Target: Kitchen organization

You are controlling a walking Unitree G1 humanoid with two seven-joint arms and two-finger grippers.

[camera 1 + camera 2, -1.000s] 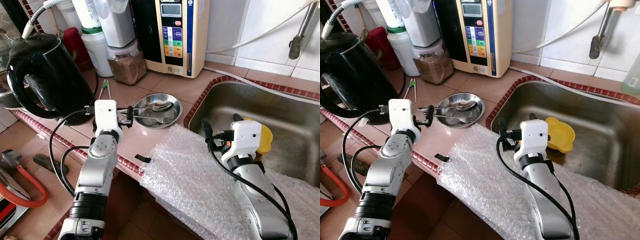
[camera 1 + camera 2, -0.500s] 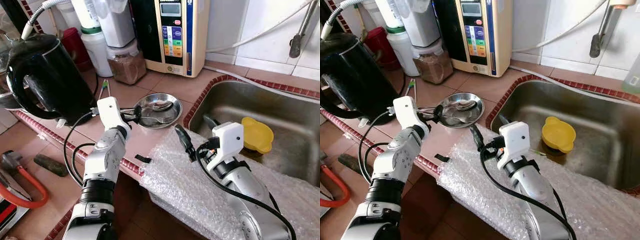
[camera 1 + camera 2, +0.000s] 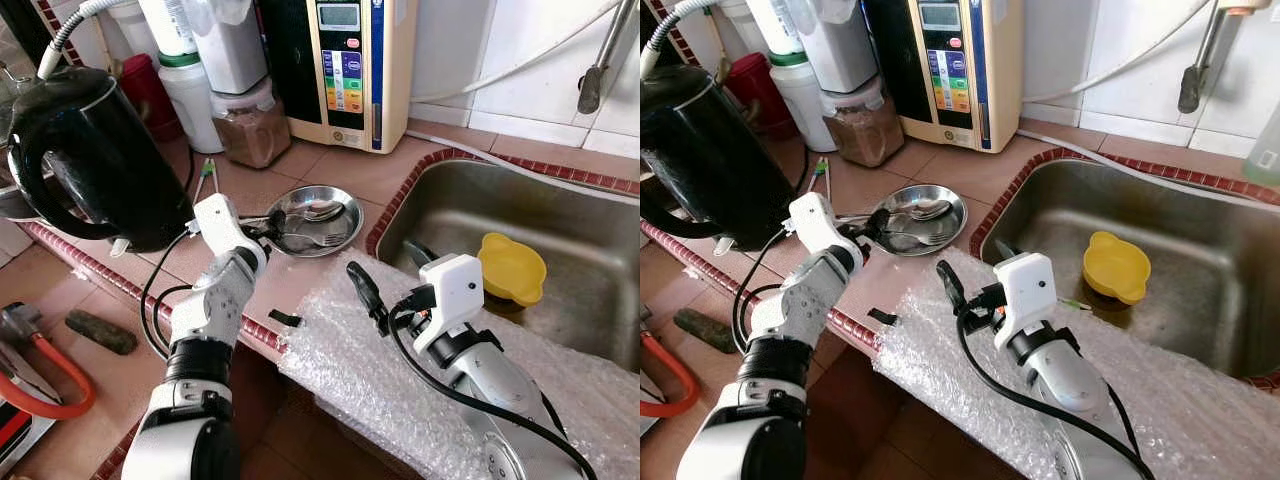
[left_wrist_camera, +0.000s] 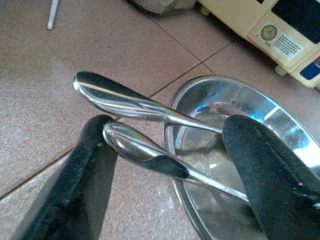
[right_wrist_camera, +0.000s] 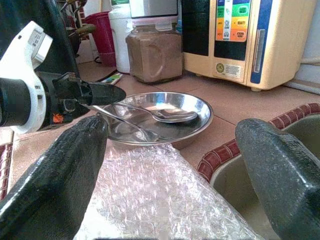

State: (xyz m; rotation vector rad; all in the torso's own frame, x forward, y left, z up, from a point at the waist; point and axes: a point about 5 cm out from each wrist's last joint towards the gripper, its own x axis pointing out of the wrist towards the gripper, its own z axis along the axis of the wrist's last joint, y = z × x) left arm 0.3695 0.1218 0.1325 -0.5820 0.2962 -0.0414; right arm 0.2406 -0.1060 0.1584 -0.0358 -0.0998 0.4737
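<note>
Steel dish (image 3: 318, 220) with a spoon (image 3: 312, 212) and fork (image 3: 308, 239) sat on the tiled counter (image 3: 345, 170), just left of the sink (image 3: 520, 230).

The dish is shiny, round and shallow; both handles stick out over its rim, away from the sink. The left gripper (image 4: 165, 165) is parked right at those handles, fingers spread wide on either side of them, nothing pinched yet. Between dish and counter edge a sheet of bubble wrap (image 3: 400, 370) is draped, and the right gripper (image 3: 385, 283) is held over it, fingers wide apart and empty. Behind the dish a brown-filled jar (image 3: 250, 125) and a water purifier (image 3: 345, 65) are lined up; a black kettle (image 3: 95, 150) is off to the dish's far side, and a yellow bowl (image 3: 513, 268) is lying in the sink.
</note>
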